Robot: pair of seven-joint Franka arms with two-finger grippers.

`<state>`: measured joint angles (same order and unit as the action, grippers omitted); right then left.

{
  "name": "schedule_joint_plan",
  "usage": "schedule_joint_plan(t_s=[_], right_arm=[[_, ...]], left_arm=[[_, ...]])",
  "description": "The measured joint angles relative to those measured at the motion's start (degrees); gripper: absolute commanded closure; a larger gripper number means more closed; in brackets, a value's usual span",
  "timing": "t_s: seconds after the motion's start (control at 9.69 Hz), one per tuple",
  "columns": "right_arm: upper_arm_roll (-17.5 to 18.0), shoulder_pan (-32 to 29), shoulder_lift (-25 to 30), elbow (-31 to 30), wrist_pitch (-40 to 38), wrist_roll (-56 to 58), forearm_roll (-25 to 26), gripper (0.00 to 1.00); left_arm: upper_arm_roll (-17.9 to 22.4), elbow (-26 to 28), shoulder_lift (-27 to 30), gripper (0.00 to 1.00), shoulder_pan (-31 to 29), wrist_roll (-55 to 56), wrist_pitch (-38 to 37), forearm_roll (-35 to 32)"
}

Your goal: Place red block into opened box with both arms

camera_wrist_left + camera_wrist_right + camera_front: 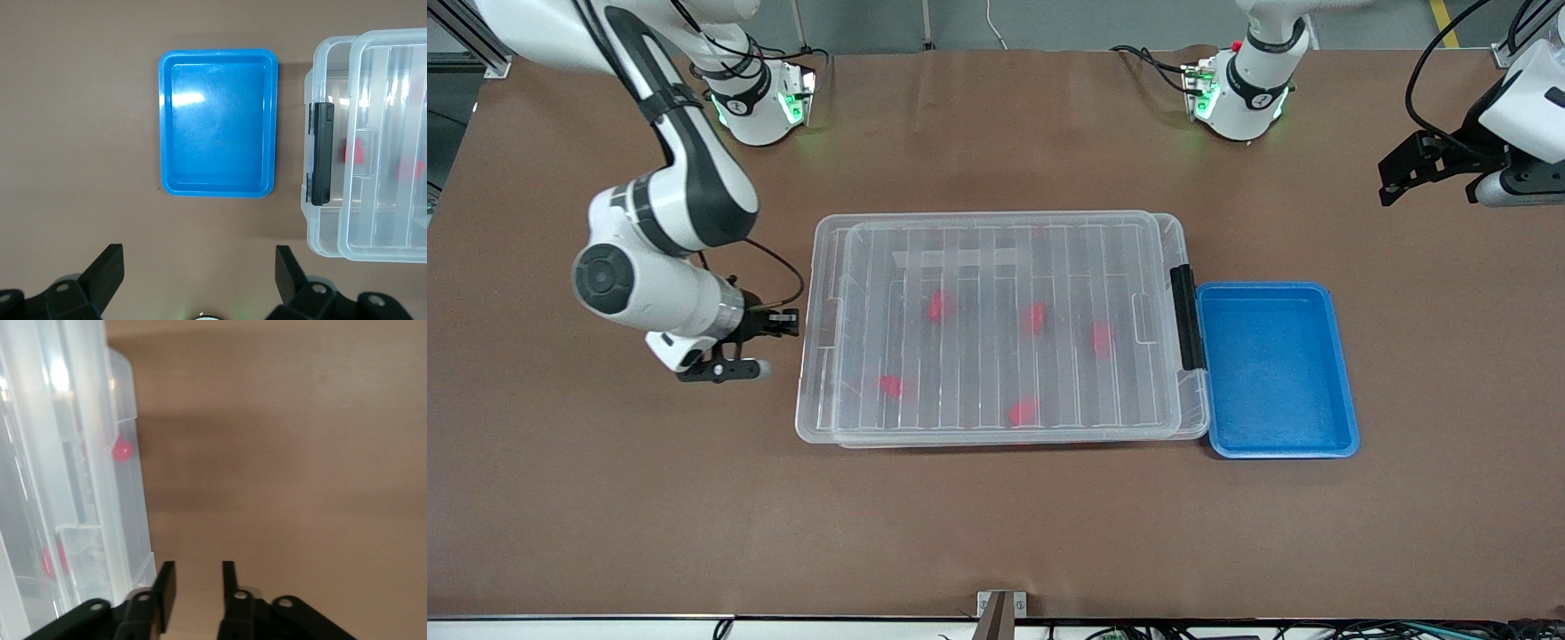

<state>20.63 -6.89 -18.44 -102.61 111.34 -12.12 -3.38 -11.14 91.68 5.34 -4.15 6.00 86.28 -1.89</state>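
The clear box (823,267) lies mid-table with its ribbed lid (996,258) resting on top, slightly shifted. Several red blocks show through the lid, among them one (935,306) and another (1023,411). My right gripper (784,322) hangs low beside the box's short end toward the right arm's end of the table. Its jaws (198,570) stand apart with only bare table between them, next to the box wall (127,520), and a red block (121,449) shows through it. My left gripper (1389,180) hovers open (200,257) over bare table, holding nothing.
An empty blue tray (1276,369) (218,123) sits against the box's short end toward the left arm's end of the table, next to the black clip (1185,317) (322,152). Brown table surface (996,533) surrounds both.
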Motion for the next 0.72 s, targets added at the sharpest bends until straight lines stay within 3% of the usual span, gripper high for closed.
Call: schedule_joint_plan(t_s=[0.1, 0.31, 0.52, 0.72], right_arm=[[-1.65, -1.19, 1.47, 3.88, -5.58, -0.12, 0.85, 0.00], [-8.70, -1.88, 7.73, 9.77, -12.95, -0.11, 1.39, 0.00], [-16.05, -2.14, 14.49, 11.39, -15.03, 1.17, 1.40, 0.00], [-20.10, -2.17, 19.09, 12.42, -20.46, 5.45, 1.40, 0.00]], left_arm=[[0.00, 0.00, -0.01, 0.00, 0.00, 0.00, 0.00, 0.00], [-0.02, 0.01, -0.03, 0.00, 0.02, 0.00, 0.00, 0.00], [-0.05, 0.00, -0.06, 0.00, 0.06, 0.00, 0.00, 0.00], [-0.08, -0.68, 0.02, 0.00, 0.10, 0.00, 0.02, 0.00]])
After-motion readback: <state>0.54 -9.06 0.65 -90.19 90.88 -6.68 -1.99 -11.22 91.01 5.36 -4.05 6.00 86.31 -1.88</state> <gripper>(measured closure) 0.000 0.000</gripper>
